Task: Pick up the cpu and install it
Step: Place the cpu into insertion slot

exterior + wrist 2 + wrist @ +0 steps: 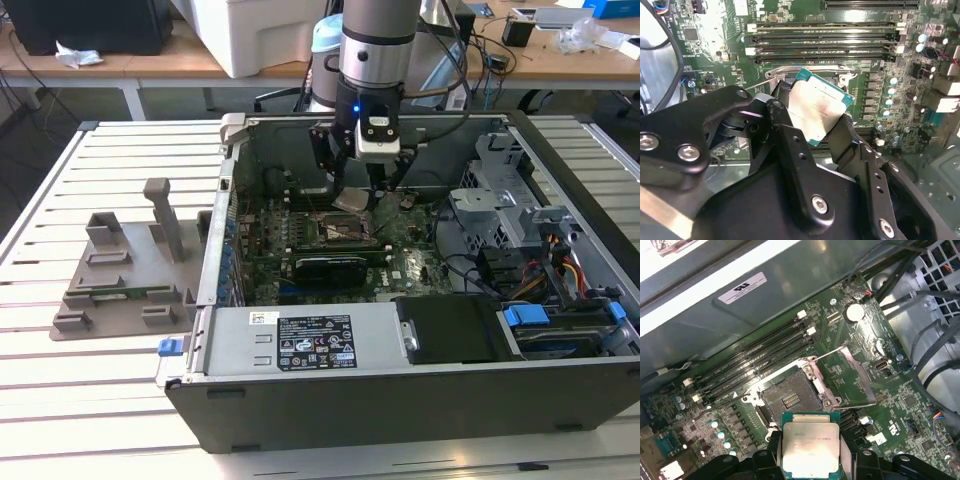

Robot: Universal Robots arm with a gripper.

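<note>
Nearest item: my gripper [812, 464]. Its two black fingers [781, 120] are closed against opposite edges of the cpu [810, 442], silvery lid facing the camera, green rim showing past the lid.

Handling assessment: I judge the chip light, thin and rigid. The smooth metal lid gives little friction, so an edge grip on the green substrate is the correct hold. The underside contacts are likely fragile and should stay untouched.

Position: the cpu hangs above the motherboard [900, 405], close to the socket [790, 400] but not seated. In the exterior view it appears tilted.

Beyond it, the socket stands open and unoccupied, its metal load plate [857, 375] swung aside. Further off lie the memory slots [755, 357], then the grey case wall [805, 280] with its white label [742, 288].
</note>
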